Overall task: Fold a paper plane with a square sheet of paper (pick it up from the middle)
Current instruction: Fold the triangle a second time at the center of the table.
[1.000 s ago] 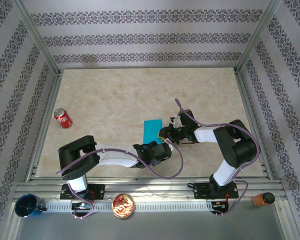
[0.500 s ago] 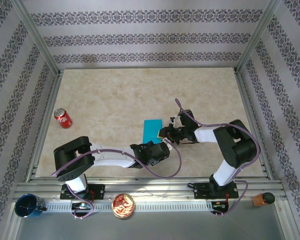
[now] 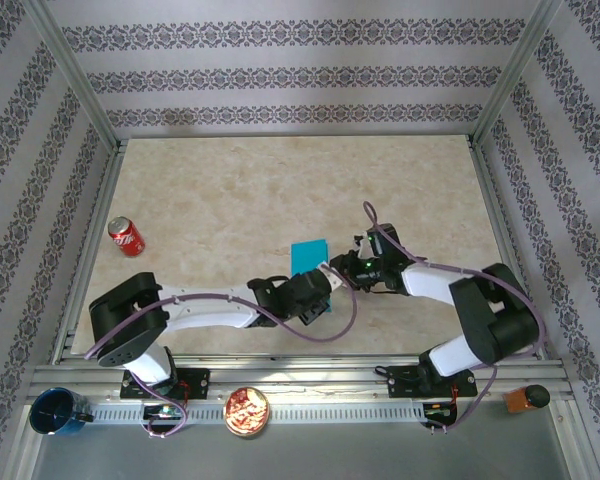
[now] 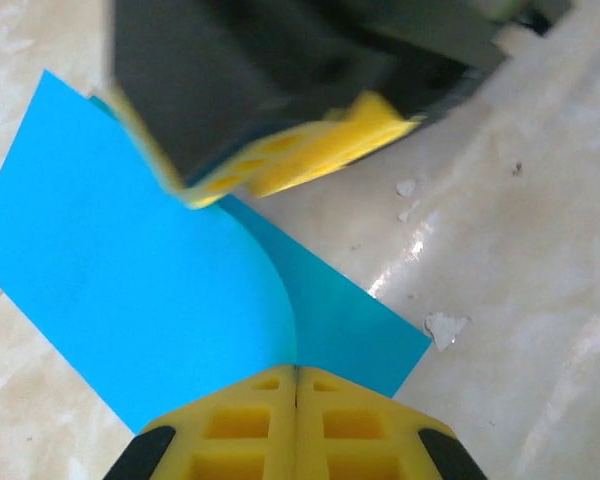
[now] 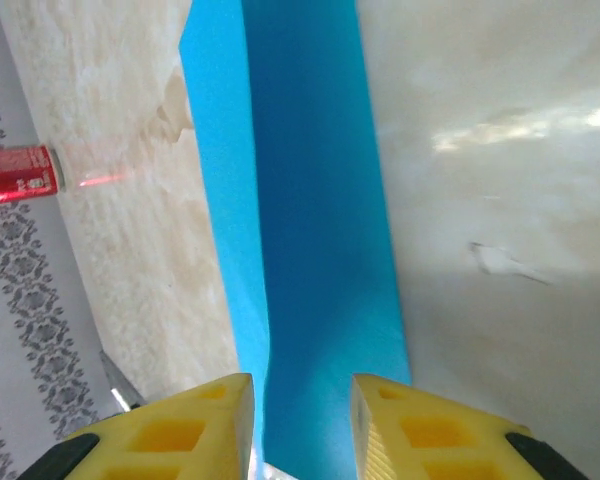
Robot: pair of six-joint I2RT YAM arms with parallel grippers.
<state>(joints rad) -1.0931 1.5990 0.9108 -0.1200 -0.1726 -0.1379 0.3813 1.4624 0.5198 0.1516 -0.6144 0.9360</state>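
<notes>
The square sheet of paper (image 3: pixel 308 256) is turquoise-blue and lies folded into a long double layer on the marble table, just ahead of both grippers. In the left wrist view its upper layer (image 4: pixel 130 270) curls up from the lower one, and my left gripper (image 4: pixel 296 368) is shut on that raised edge. My left gripper (image 3: pixel 323 283) sits at the paper's near corner. My right gripper (image 5: pixel 300 400) is open, its yellow fingers astride the near end of the folded strip (image 5: pixel 310 200). It meets the paper from the right (image 3: pixel 333 268), and its fingers (image 4: pixel 310 150) show above the sheet.
A red soda can (image 3: pixel 126 237) lies at the table's left side, also in the right wrist view (image 5: pixel 20 172). A dark blue cup (image 3: pixel 56 412), a bowl of red bits (image 3: pixel 247 411) and a brown object (image 3: pixel 525 398) sit off the table on the near rail.
The right arm's elbow has swung out to the right and the left gripper has risen. The paper's near end has shifted slightly right between the two grippers.
</notes>
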